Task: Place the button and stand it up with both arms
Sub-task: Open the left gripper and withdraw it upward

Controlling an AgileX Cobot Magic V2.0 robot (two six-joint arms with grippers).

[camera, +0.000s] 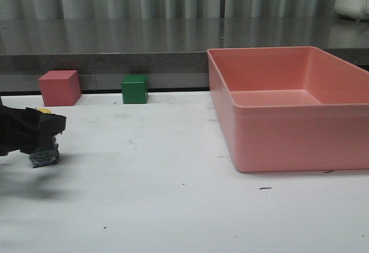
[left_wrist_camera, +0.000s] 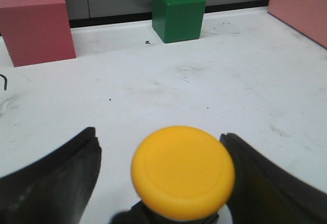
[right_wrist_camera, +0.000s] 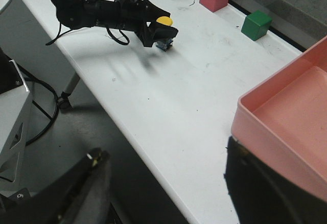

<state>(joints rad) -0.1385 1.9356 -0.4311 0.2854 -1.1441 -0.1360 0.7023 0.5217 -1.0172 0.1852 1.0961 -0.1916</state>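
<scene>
The white table spreads nearest, bearing a big empty pink bin at right. At far left, the left gripper opens around the yellow-capped button, base touching the tabletop. The right gripper hangs spread, off the table's edge. Pink cube, green cube behind.

Button: yellow mushroom cap, dark blocky body, bluish base.
Pose: upright, cap uppermost, base at the table.
Place: table's left side, between left claw fingers.
</scene>
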